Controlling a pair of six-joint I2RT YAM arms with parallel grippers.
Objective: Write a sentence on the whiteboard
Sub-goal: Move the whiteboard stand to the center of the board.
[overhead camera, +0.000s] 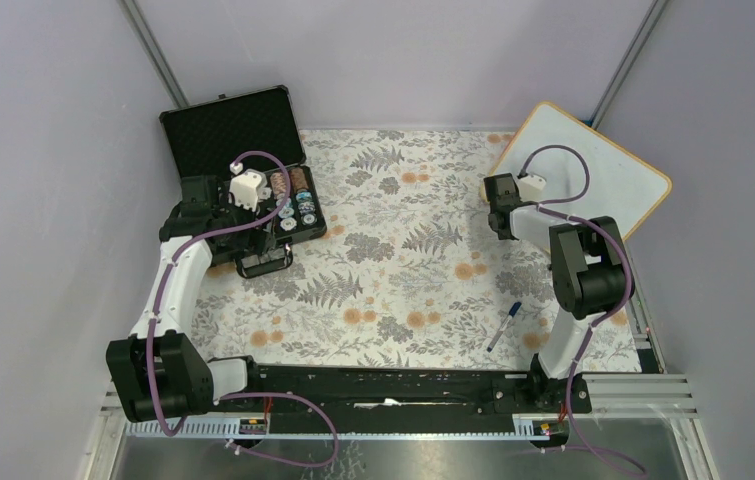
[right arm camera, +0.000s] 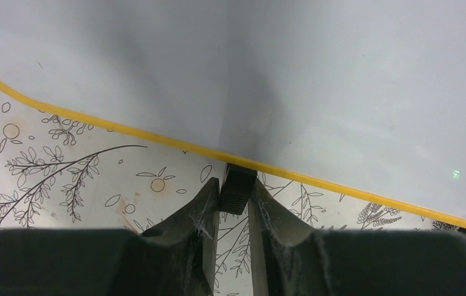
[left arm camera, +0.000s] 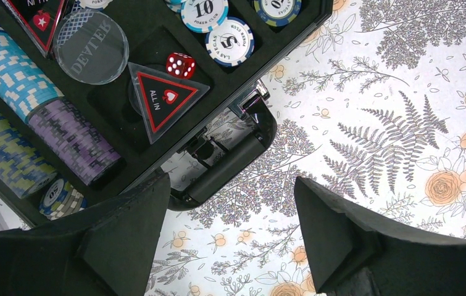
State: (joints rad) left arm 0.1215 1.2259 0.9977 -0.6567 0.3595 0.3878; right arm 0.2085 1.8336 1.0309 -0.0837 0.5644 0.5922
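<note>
- Our right hand (right arm camera: 234, 192) was pinching a small black foot (right arm camera: 237, 185) under the yellow rim of the whiteboard (overhead camera: 593, 160), which sat at the far right corner of the floral worktop (overhead camera: 403, 270).
- Our left hand (left arm camera: 230, 206) hung spread wide beside the handle of the open chip case (overhead camera: 238, 125).
- A marker (overhead camera: 504, 325) lay near the right arm's base.

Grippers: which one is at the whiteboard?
The right gripper, pinching the black foot of the whiteboard; the left gripper hangs open by the poker chip case.
</note>
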